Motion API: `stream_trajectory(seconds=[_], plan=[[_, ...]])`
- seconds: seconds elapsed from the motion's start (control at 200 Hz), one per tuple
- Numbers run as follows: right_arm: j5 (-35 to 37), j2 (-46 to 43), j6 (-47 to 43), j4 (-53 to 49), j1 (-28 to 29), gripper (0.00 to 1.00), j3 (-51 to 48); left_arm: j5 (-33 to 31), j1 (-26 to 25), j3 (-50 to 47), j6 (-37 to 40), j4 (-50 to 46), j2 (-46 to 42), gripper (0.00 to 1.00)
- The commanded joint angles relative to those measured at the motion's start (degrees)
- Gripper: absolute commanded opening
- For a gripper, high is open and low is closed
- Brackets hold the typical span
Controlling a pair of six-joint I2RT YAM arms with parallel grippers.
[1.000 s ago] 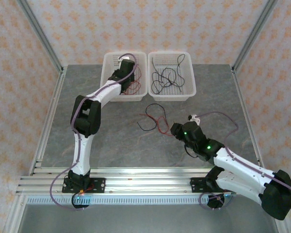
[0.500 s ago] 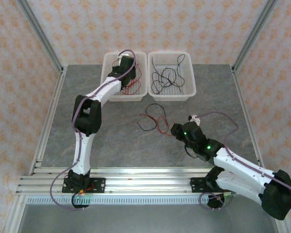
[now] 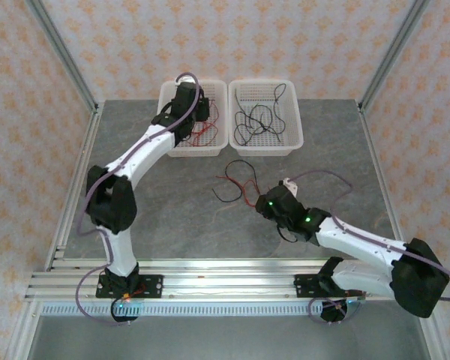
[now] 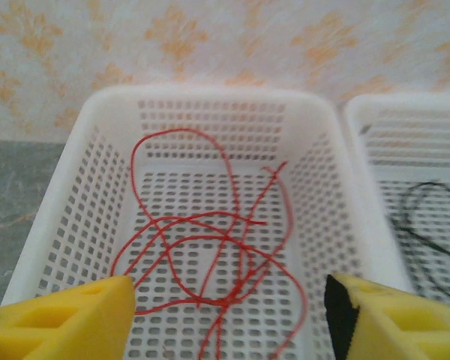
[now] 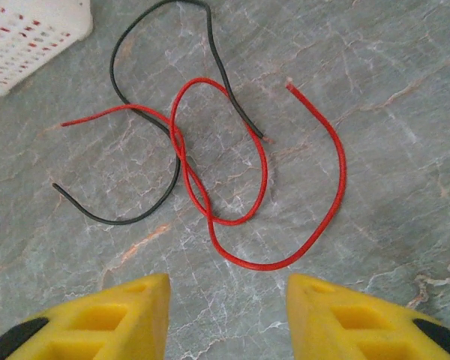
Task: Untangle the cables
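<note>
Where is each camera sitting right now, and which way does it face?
Top external: above and behind the bases, looking down on the table; left arm, right arm show.
Left wrist: above the left basket, facing its red cables; left gripper open at bottom.
Right wrist: low over the table, facing the loose cables; right gripper open at bottom.
Shared: top external and right wrist both show those loose cables.
</note>
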Motion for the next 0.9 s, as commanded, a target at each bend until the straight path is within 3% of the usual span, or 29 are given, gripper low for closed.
stream_trajectory(seconds=[0.0,0.165,0.29,0.571,0.896], plan=[[2.21,1.53,1.68,-2.48,0.49,0.43,2.87,3.32,-3.46,-4.61,0.59,-1.55,-4.78,0.62],[4.65,2.23,2.37,-5.31,0.4,0.43,4.91,11.52,-8.92,-10.6,1.75,-3.61,-9.48,0.51],[6.5,1.57,2.1,-8.82,-0.07,0.43,6.76,17.86,-12.41,-13.28,3.03,-6.46,-10.17,0.5],[5.29,-4.75,-0.44,-13.3,-4.66,0.43,7.24,16.17,-18.97,-14.37,8.17,-13.3,-2.98,0.47],[4.4,-8.68,-1.42,-15.72,-5.66,0.43,6.8,12.12,-21.26,-11.13,9.93,-13.59,7.87,0.46]])
